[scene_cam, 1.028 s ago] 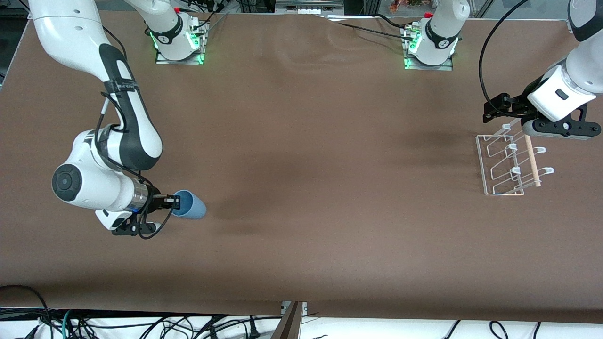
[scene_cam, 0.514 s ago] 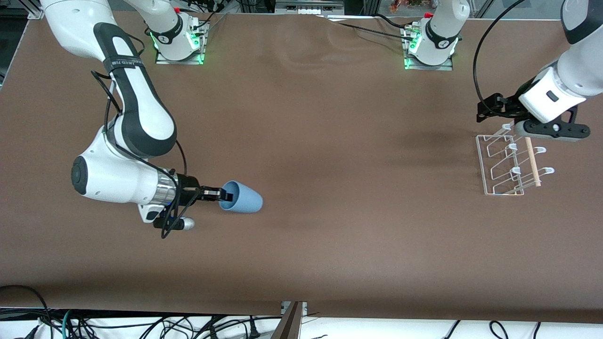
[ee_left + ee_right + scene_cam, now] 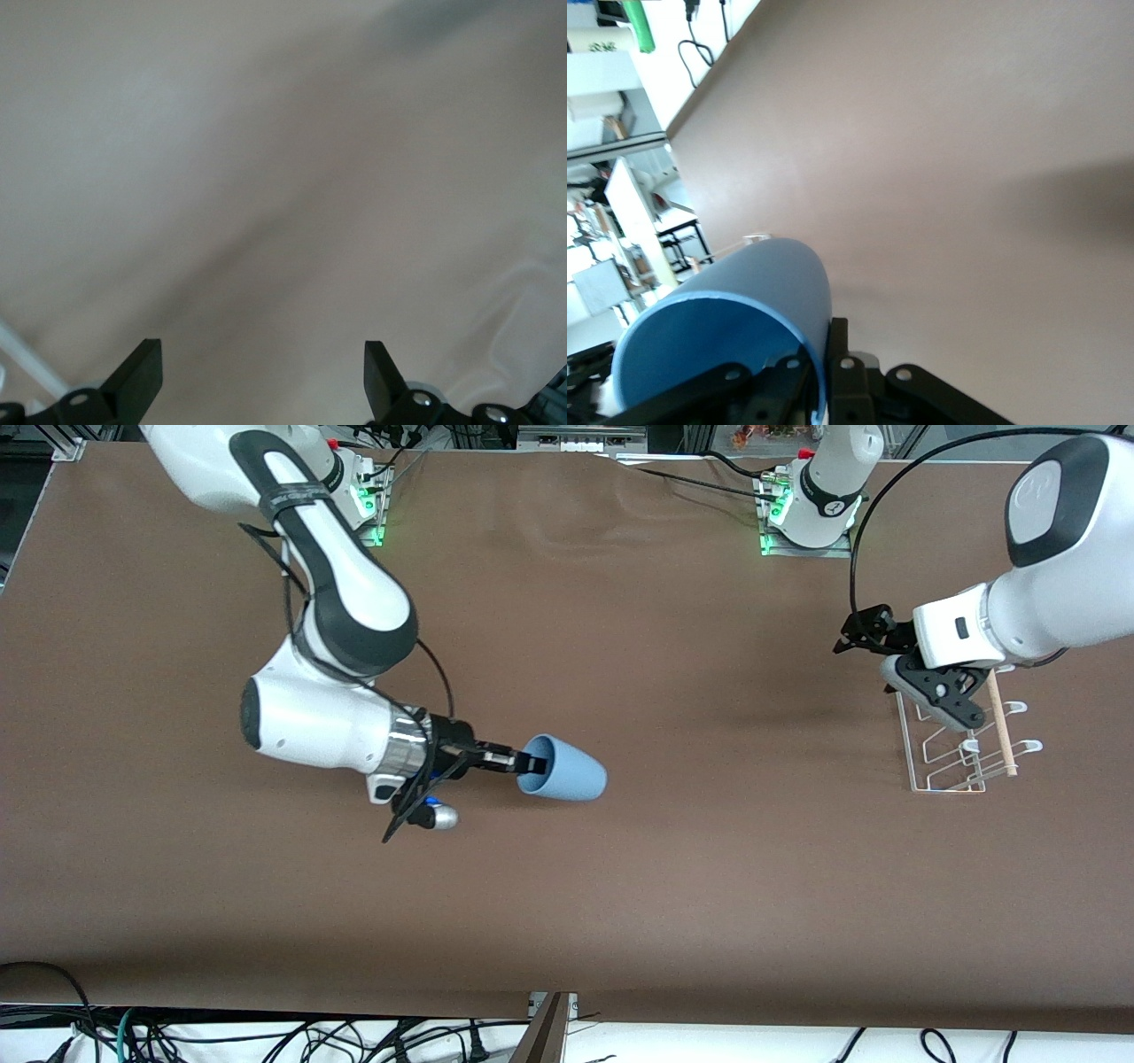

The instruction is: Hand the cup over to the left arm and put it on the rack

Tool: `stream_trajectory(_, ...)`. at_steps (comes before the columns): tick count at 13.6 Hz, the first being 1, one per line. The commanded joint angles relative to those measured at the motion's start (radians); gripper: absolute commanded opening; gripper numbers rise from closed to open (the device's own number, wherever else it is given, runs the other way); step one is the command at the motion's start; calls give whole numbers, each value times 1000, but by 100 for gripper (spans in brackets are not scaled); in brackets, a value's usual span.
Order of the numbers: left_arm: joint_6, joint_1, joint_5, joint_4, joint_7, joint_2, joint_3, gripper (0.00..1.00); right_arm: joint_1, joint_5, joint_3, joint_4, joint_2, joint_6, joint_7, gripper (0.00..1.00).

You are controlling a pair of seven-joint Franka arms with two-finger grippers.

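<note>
Clamped on the rim of the cup (image 3: pixel 564 770), the right gripper (image 3: pixel 529 763) holds it lying sideways in the air over the middle of the table (image 3: pixel 620 886), one finger inside the mouth and one outside, base pointing toward the left arm's end. Left gripper (image 3: pixel 864 635) hangs with its jaws wide apart, gripping nothing, above the table just beside the rack (image 3: pixel 955 737), which sits near the edge at the left arm's end. No readable writing shows on the cup or rack.
</note>
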Motion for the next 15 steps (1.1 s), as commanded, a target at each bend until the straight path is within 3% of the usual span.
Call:
stream_trajectory(1, 68, -20, -88, 11, 218, 40, -10, 100, 58, 30, 1, 50, 12, 50, 86, 0)
stream_trajectory(5, 232, -58, -144, 11, 405, 55, -44, 100, 91, 65, 2, 110, 15, 50, 200, 0)
stream_trajectory(9, 392, -89, -324, 11, 585, 72, -48, 100, 123, 155, 2, 142, 21, 53, 214, 0)
stream_trajectory(15, 516, -146, -337, 13, 688, 75, -48, 100, 153, 179, 2, 145, 26, 81, 219, 0)
